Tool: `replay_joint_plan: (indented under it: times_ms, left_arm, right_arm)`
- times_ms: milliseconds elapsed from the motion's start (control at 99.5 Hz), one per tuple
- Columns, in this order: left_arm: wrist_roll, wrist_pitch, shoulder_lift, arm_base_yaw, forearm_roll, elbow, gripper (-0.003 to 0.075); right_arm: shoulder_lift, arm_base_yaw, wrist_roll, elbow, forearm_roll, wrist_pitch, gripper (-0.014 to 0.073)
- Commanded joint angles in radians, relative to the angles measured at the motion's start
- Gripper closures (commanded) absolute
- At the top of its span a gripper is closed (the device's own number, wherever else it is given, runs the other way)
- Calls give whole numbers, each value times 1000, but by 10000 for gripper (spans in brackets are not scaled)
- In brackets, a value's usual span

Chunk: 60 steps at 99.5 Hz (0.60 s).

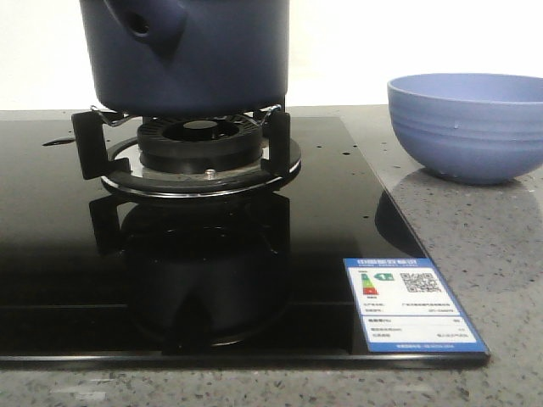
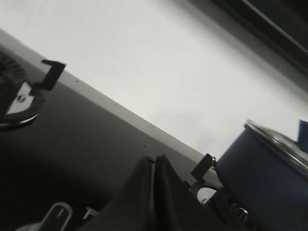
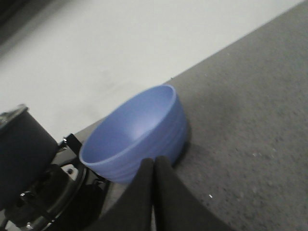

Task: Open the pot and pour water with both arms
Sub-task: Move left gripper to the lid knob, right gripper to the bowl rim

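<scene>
The dark navy pot (image 1: 191, 51) stands on the burner's black supports (image 1: 85, 144) of the glass hob; its stubby handle with a round hole (image 1: 142, 25) points forward-left. A glass lid rim (image 2: 276, 139) shows on the pot (image 2: 262, 178) in the left wrist view. My left gripper (image 2: 154, 159) is shut and empty, over the black hob short of the pot. My right gripper (image 3: 155, 161) is shut and empty, just in front of the lighter blue bowl (image 3: 137, 134). Neither gripper appears in the front view.
The light blue ribbed bowl (image 1: 469, 123) sits on the grey speckled counter (image 1: 475, 229) to the right of the hob. An energy label sticker (image 1: 411, 305) lies at the hob's front right corner. A second burner (image 2: 14, 94) lies left of the pot's burner.
</scene>
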Motion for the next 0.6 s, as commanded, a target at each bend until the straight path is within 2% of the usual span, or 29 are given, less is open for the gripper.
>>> replay_joint_plan:
  times_ms: [0, 80, 161, 281, 442, 452, 533, 593]
  left_arm:
    - [84, 72, 58, -2, 46, -138, 741]
    - [181, 195, 155, -2, 46, -264, 741]
    - [249, 285, 245, -38, 43, -364, 741]
    - [260, 295, 353, -139, 47, -460, 741]
    - [322, 299, 428, -265, 47, -518, 738]
    - [336, 299, 443, -298, 35, -528, 726]
    - [338, 285, 464, -343, 28, -538, 662]
    - [338, 256, 481, -383, 15, -538, 563]
  right_arm:
    - [59, 1, -5, -134, -51, 24, 641]
    - [164, 1, -12, -238, -119, 145, 641]
    - [284, 1, -106, -350, -140, 267, 641]
    - [455, 11, -233, -485, -133, 385, 642]
    - [554, 68, -278, -572, -127, 397, 638]
    - [565, 94, -296, -583, -121, 399, 617]
    - [574, 122, -301, -592, -112, 411, 536]
    - [582, 141, -301, -592, -98, 411, 414]
